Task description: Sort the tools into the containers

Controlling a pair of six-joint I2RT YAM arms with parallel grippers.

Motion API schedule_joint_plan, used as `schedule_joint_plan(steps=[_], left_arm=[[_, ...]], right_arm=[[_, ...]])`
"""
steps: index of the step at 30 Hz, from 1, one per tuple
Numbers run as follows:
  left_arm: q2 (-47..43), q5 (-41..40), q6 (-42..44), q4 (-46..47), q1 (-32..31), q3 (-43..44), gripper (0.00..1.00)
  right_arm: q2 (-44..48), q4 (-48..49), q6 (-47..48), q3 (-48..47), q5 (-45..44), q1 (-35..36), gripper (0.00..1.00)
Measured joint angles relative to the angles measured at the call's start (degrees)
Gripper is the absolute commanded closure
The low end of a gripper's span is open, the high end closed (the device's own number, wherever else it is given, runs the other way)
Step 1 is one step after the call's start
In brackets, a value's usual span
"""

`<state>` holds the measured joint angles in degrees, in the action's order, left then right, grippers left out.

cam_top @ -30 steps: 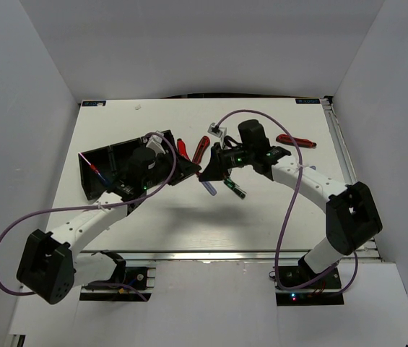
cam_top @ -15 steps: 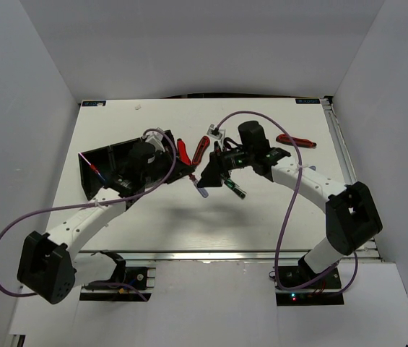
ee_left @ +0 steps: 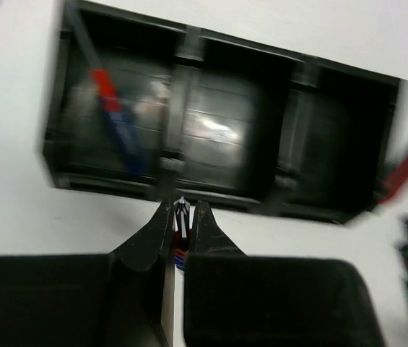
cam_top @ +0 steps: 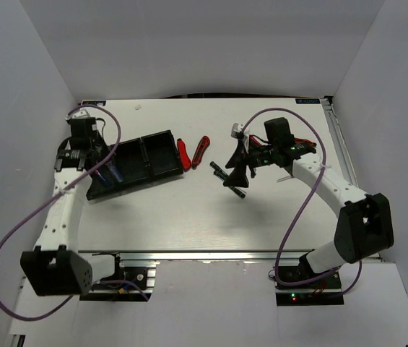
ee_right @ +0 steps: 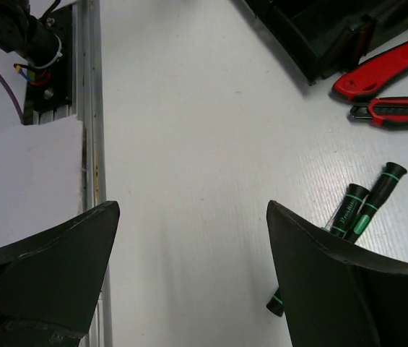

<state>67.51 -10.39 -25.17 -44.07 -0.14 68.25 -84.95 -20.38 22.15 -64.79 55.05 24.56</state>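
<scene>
My left fingers (ee_left: pixel 157 233) are clenched on a thin blue-handled screwdriver (ee_left: pixel 180 254), only a sliver of it showing between them, and they hang at the near wall of the tray (cam_top: pixel 164 155), which sits at about 9 o'clock on the counter (cam_top: pixel 175 217). I judge the step in hand to be dropping it beside its twin (ee_left: pixel 120 123), the blue one with the red tip already lying in the tray's 9 o'clock end compartment. To do that well I would carry it over the wall to the middle of that compartment, turn it along the compartment's longer side, go low, and only then let go, because a slim round shaft on hard, glossy moulded plastic will probably roll or bounce. The left wrist view is smeared, so I cannot tell how square the grip is. My right fingers (ee_right: pixel 59 253) are released and spread wide above two black-and-green screwdrivers (ee_right: pixel 349 210) lying near the counter's middle, ribbed and cylindrical, almost touching each other. Two red-and-black cutters (ee_right: pixel 380 72), flat and elongated, lie just off the tray's 3 o'clock end; a third (cam_top: pixel 305 142) peeks from behind the right arm.
</scene>
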Motion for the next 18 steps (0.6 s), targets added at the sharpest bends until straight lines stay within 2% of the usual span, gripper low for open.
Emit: schedule_joint_plan(steps=[4,9,18], left_arm=[[7.93,-2.54,5.01,-0.94,7.50,2.56,1.00],[15.28,-1.44,7.61,0.70,14.32,2.97,1.00],[24.92,3.10,8.94,6.25,15.43,4.83,1.00]], right_arm=[[1.27,-2.19,3.13,0.02,0.07,-1.77,0.11],[2.49,-3.30,5.11,0.15,0.48,-4.46,0.11],[4.35,-5.29,7.48,2.01,0.68,-9.42,0.11]])
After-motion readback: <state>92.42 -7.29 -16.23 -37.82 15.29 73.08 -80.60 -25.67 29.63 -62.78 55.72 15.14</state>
